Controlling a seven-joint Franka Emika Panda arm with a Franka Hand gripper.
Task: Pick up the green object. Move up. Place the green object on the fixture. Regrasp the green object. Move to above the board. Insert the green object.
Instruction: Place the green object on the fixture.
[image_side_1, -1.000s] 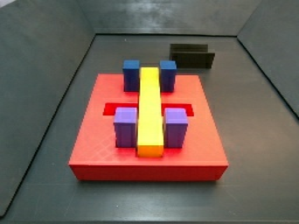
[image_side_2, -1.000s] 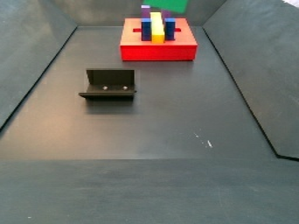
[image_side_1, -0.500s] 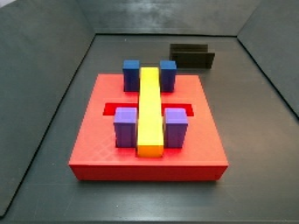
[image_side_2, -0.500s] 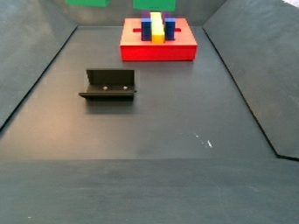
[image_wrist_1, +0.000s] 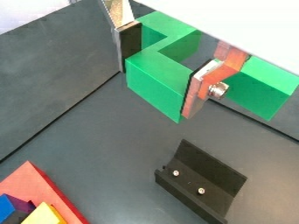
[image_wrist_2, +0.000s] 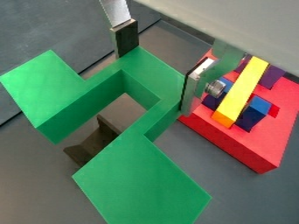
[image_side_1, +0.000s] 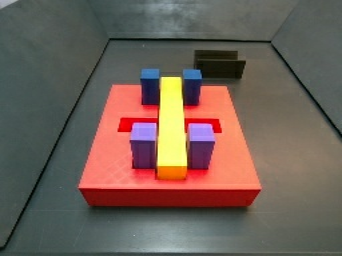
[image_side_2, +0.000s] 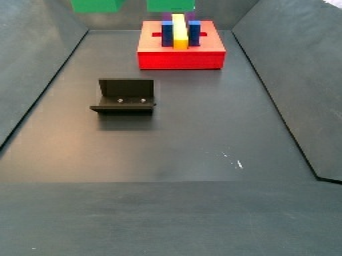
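My gripper (image_wrist_1: 167, 70) is shut on the green object (image_wrist_1: 158, 83), a bright green U-shaped piece with a square notch. Its silver fingers (image_wrist_1: 205, 90) press on the piece's two sides, as both wrist views show. The gripper (image_wrist_2: 159, 68) holds the green object (image_wrist_2: 128, 166) in the air. In a side view only a strip of the green object (image_side_2: 94, 4) shows at the frame's upper edge, and the gripper itself is out of frame. The dark fixture (image_wrist_1: 201, 182) stands on the floor below, partly hidden by the piece (image_wrist_2: 91, 144). The red board (image_wrist_2: 251, 131) lies to one side.
The board (image_side_1: 167, 165) carries a long yellow bar (image_side_1: 171, 125), two blue blocks (image_side_1: 150, 85) and two purple blocks (image_side_1: 143, 145). The fixture (image_side_2: 124, 97) stands on the dark floor away from the board (image_side_2: 181, 55). Sloping grey walls (image_side_2: 34, 75) enclose the floor.
In the side view the green piece moved from above the board leftward along the upper edge, toward the fixture's side. It has barely moved in the last half second.
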